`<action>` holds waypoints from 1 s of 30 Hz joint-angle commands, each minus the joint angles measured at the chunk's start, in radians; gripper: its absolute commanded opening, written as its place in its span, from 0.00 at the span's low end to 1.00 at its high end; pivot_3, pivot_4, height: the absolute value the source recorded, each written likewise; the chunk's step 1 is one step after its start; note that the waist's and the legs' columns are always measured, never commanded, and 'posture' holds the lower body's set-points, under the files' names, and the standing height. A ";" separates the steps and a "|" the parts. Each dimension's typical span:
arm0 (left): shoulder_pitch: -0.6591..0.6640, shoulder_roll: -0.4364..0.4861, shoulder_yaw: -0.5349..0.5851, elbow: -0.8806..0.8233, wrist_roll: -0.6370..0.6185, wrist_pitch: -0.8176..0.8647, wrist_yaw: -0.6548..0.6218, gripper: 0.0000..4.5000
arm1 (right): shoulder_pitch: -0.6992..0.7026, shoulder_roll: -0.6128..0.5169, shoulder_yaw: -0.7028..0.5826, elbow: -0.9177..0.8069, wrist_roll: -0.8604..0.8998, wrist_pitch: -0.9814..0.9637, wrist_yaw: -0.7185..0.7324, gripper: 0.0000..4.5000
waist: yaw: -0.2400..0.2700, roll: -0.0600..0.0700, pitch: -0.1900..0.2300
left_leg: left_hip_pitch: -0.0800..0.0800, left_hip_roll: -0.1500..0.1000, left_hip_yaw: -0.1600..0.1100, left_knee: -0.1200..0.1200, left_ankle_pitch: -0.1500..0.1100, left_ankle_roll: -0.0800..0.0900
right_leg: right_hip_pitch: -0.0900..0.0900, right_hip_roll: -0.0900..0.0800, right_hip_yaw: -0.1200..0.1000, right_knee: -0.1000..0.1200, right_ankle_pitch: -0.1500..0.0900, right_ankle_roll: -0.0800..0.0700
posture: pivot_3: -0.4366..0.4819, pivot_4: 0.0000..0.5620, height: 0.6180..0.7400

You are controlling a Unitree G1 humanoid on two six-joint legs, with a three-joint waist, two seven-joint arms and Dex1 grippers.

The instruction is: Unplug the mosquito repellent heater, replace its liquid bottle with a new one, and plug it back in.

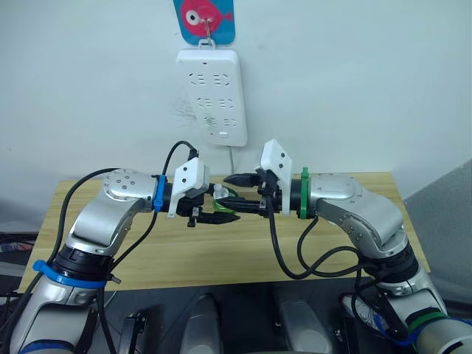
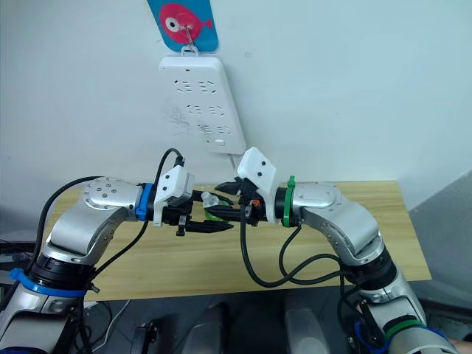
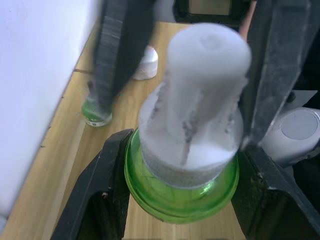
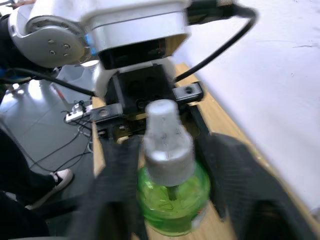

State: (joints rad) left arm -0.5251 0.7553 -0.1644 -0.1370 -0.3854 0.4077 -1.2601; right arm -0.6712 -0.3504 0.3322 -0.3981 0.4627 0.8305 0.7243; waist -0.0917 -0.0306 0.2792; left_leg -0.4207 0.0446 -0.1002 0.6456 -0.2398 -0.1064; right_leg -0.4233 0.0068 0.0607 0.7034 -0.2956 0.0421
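While the left gripper [image 3: 180, 200] is clamped on a green bottle [image 3: 182, 192] with a white cap [image 3: 200, 100], the right gripper [image 1: 247, 193] meets it, fingers seemingly spread around the cap. Beyond the jaws, what may be the heater [image 3: 145, 64] lies on the table [image 1: 221, 251].

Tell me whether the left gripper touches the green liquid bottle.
Touching. Left wrist view: left gripper black fingers press both sides of the green liquid bottle.

Left gripper [image 1: 219, 207] grips green bottle [image 1: 220, 195]; right gripper [image 1: 242, 193] open alongside.
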 commanded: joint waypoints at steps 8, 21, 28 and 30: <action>-0.033 -0.026 0.005 -0.006 0.009 -0.032 -0.019 0.50 | 0.001 -0.003 0.017 -0.030 -0.013 -0.033 0.015 0.22 | -0.008 0.000 -0.006 | 0.003 0.000 0.000 0.001 0.001 0.000 | 0.000 0.000 0.001 0.008 0.000 0.000 | 0.34 0.25 0.88; -0.035 -0.065 0.045 0.059 0.015 -0.049 0.010 0.87 | 0.009 0.007 -0.057 -0.026 0.022 -0.065 0.030 0.22 | -0.025 0.000 -0.023 | 0.004 -0.001 -0.001 0.001 0.003 0.000 | 0.000 0.000 0.001 0.010 0.000 0.000 | 0.32 0.25 0.88; 0.010 -0.058 0.129 0.020 -0.126 0.115 0.034 0.87 | -0.014 -0.013 -0.123 -0.003 0.056 -0.056 0.056 0.22 | -0.043 0.000 -0.027 | 0.004 -0.001 -0.002 0.001 0.003 0.000 | 0.001 0.000 0.000 0.011 0.000 0.000 | 0.33 0.25 0.88; 0.014 -0.071 0.147 -0.002 -0.159 0.141 0.053 0.87 | -0.018 -0.023 -0.146 0.004 0.075 -0.044 0.064 0.22 | -0.043 0.000 -0.027 | 0.004 -0.001 -0.002 0.002 0.003 0.000 | 0.001 0.000 0.000 0.010 0.000 0.000 | 0.33 0.25 0.88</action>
State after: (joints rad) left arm -0.5137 0.6919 -0.0553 -0.0806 -0.4997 0.5310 -1.2234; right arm -0.6716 -0.3691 0.2233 -0.3790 0.5017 0.7916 0.7705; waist -0.1348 -0.0304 0.2519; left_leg -0.4167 0.0437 -0.1026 0.6471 -0.2371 -0.1063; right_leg -0.4224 0.0072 0.0606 0.7139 -0.2956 0.0418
